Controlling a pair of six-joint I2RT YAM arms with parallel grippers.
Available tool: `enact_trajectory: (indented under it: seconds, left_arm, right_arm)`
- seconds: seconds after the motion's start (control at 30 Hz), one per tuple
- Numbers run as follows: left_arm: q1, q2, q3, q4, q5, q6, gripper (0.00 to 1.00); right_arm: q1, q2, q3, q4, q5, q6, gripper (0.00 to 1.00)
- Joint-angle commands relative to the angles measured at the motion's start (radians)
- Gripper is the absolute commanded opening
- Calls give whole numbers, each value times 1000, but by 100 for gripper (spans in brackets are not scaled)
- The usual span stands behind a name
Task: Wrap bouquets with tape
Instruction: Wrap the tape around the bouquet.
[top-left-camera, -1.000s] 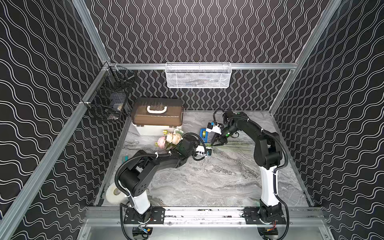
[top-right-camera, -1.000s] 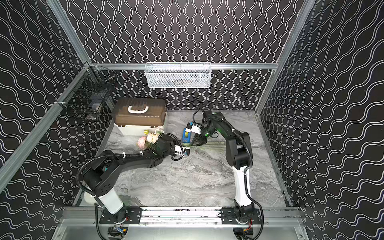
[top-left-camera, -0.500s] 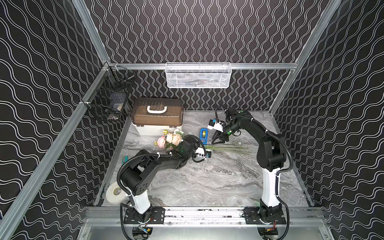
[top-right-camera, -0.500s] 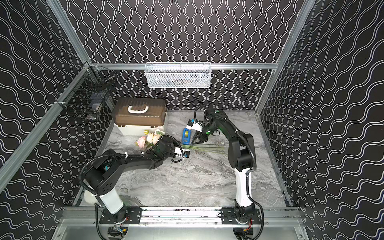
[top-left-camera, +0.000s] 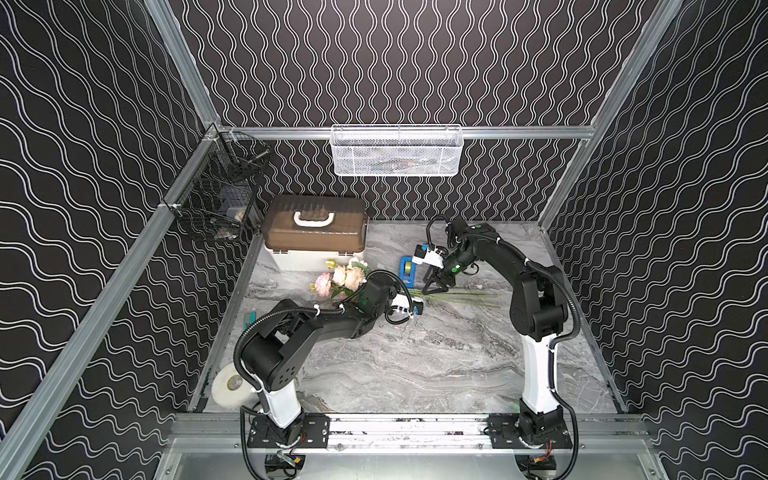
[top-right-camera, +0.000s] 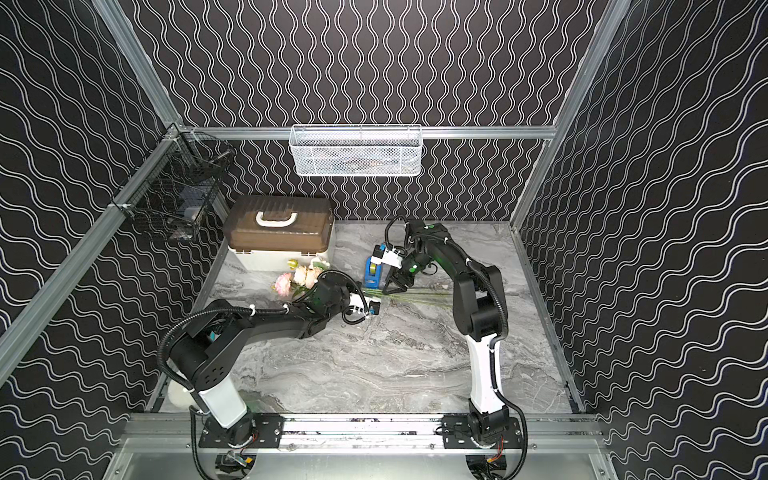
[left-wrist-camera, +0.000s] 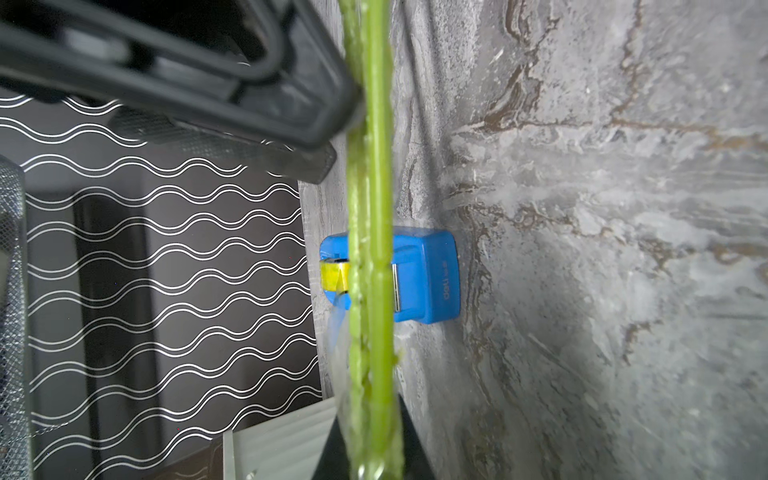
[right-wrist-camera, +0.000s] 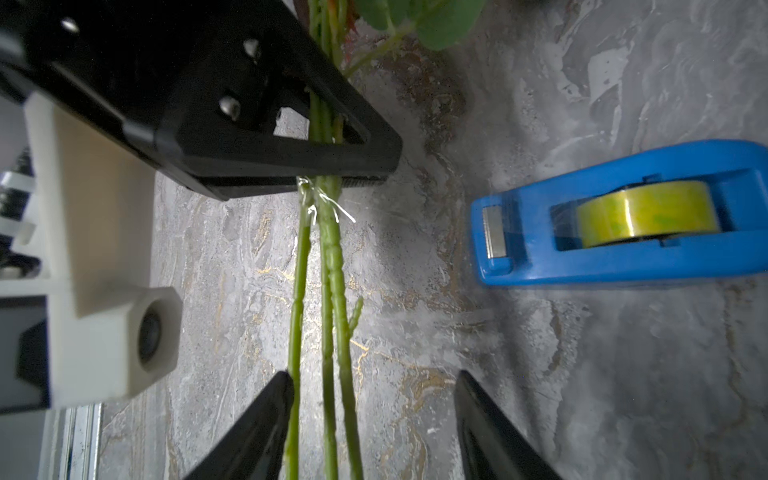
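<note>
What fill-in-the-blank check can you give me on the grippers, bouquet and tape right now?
1. The left gripper is shut on the bouquet by its ____.
2. The right gripper has its jaws ____, holding nothing.
3. The tape sits in a dispenser whose colour is ____.
Missing words: stems; open; blue.

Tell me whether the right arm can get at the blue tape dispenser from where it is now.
Probably yes. The right end effector hangs open over the bouquet stems, with the tape dispenser right beside it and nothing standing between them. The left end effector grips the stems well clear.
</note>
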Motion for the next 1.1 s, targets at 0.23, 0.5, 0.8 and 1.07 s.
enact_trajectory:
  seconds: [0.23, 0.5, 0.8, 1.07]
  left_arm:
    - [-3, -18, 4, 37, -7, 38, 0]
    - [-5, -13, -9, 32, -7, 53, 0]
    - [-5, 0, -7, 43, -11, 55, 0]
    - [-6, -7, 1, 37, -10, 53, 0]
  right_arm:
    - [28, 54, 41, -48, 6, -56, 71]
    - [0, 2, 14, 80, 25, 36, 79]
    - [-9, -66, -41, 55, -49, -14, 99]
    - [-2, -14, -14, -7, -29, -42, 99]
